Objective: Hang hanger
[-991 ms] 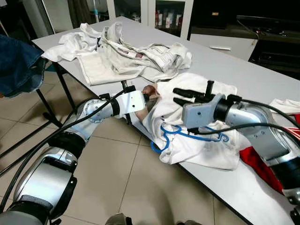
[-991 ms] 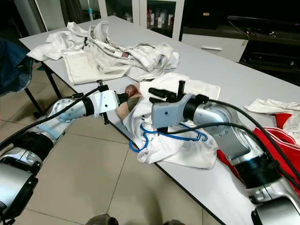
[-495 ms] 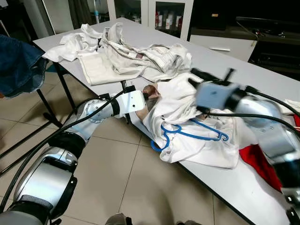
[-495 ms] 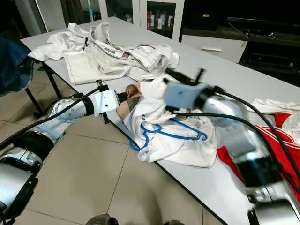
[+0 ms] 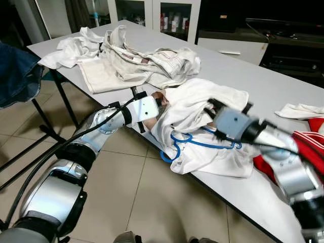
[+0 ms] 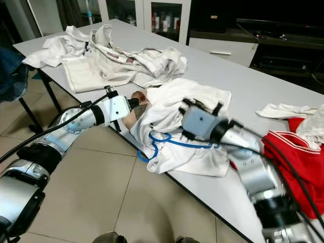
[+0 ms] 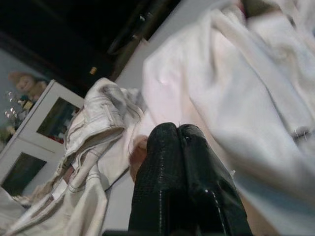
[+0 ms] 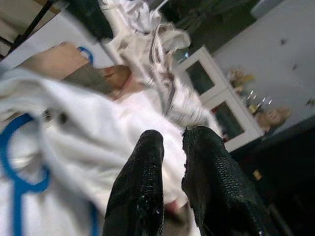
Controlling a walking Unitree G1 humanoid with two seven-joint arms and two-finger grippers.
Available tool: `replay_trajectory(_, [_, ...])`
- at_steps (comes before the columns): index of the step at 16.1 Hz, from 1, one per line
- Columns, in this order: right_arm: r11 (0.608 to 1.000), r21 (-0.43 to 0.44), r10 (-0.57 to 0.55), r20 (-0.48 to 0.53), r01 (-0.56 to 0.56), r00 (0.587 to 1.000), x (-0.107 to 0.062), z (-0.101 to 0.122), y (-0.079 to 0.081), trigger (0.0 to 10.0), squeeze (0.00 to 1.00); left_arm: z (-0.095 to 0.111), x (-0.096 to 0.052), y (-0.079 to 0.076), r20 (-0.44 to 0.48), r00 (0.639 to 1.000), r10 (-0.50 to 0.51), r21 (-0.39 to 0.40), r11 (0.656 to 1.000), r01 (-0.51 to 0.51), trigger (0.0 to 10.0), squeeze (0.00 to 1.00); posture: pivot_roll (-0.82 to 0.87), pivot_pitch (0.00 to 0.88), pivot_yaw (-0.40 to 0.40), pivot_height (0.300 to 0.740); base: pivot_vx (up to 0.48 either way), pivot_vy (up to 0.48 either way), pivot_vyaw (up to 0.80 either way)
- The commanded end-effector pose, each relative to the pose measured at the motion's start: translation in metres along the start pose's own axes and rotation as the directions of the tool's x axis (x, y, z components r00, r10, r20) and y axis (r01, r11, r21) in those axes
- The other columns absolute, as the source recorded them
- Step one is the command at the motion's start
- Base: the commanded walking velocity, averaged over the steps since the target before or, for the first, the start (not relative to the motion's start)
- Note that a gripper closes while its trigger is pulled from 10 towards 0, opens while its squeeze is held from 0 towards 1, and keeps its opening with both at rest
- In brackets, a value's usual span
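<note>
Task status: not complete. I see the hanger (image 5: 202, 144) lying flat on the white shirt (image 5: 200, 109) at the near edge of the table (image 5: 263, 86). Its hook end curls toward the table edge and its bar runs back toward my right gripper (image 5: 208, 112). I judge that the hanger is neither gripped nor lifted, and I see no rail or peg to hang it on. Remaining steps, as I judge them: seat the hanger in the shirt if required, grasp it, lift it, carry it to a hanging point.

Left gripper (image 7: 179, 147): its jaws are pressed together, tips against the shirt's edge at the table's near side. Whether cloth is pinched between them, I cannot tell.

Right gripper: it sits over the bunched upper part of the shirt, above the hanger. In the right wrist view the jaws stand slightly apart, a narrow gap between them, with nothing seen gripped.

Materials and shapes:
- Hanger: thin blue rod, looks like plastic or coated wire, rigid, with a rounded hook loop.
- Shirt: white, soft, limp fabric, heavily crumpled, part draped over the table edge.
- Table: pale grey, smooth, flat, hard top on dark legs.
- Striped clothes (image 5: 152, 63): a heap of cream and striped cloth, further back on the table.
- Red garment (image 6: 293, 152): beside the shirt, under my right arm.
- Floor (image 5: 142, 202): glossy beige tiles.
</note>
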State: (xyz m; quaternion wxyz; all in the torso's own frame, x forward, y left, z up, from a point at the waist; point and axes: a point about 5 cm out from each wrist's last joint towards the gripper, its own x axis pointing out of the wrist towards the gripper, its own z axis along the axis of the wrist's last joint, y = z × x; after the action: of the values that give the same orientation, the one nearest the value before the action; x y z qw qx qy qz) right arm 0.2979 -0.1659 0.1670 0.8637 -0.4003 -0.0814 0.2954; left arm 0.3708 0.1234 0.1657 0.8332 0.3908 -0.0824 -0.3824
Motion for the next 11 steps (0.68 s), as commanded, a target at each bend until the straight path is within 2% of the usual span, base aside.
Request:
replay_trajectory(1, [1.0, 0.014, -0.02, -0.011, 0.02, 1.0, -0.0037, -0.004, 0.0018, 10.0, 0.0, 0.0005, -0.003, 0.0069, 0.024, 0.999, 0.041, -0.06, 0.997, -0.04, 10.0, 0.0, -0.02, 0.0, 0.022, 0.723, 0.0, 0.0, 0.0])
replay_trajectory(4, [1.0, 0.021, -0.01, -0.043, 0.011, 0.999, -0.006, -0.0099, 0.0093, 10.0, 0.0, -0.004, -0.0063, 0.0085, 0.001, 0.999, 0.046, -0.045, 0.998, -0.046, 10.0, 0.0, -0.02, 0.0, 0.026, 0.723, 0.0, 0.0, 0.0])
replay_trajectory(11, [0.999, 0.011, -0.041, -0.025, 0.042, 0.999, 0.0021, -0.0039, 0.0052, 10.0, 0.0, -0.0002, -0.0037, 0.0091, 0.014, 0.999, 0.04, -0.032, 0.999, -0.04, 10.0, 0.0, -0.01, 0.0, 0.027, 0.723, 0.0, 0.0, 0.0])
